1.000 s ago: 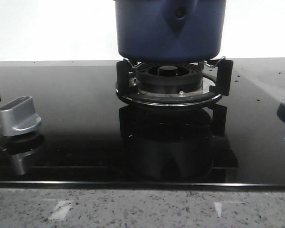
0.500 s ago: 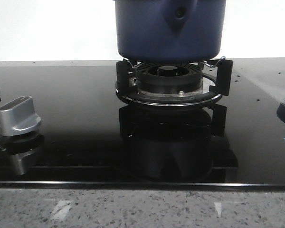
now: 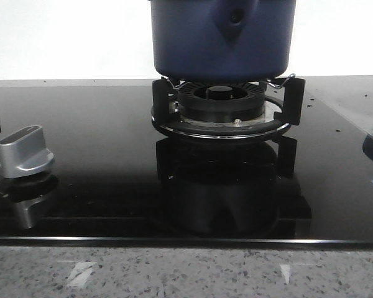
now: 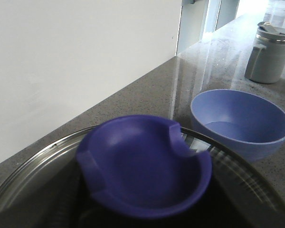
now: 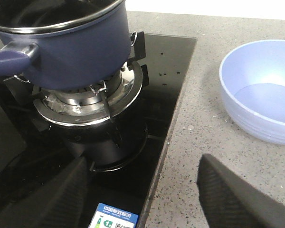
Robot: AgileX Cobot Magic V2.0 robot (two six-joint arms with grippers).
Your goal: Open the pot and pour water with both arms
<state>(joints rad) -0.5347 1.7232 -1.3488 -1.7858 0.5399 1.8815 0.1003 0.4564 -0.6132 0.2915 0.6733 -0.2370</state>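
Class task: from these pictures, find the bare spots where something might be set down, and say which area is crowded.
Free: the black glass between the silver knob and the burner; the speckled counter between the stove's edge and the pale blue bowl. Crowded: the burner itself, taken by the pot. The right gripper hangs open above the stove's edge.

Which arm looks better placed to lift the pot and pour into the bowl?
Probably the right. Its gripper is open and empty, facing the covered pot and its handle, with the pale blue bowl nearby. The left arm seems busy with the lid.
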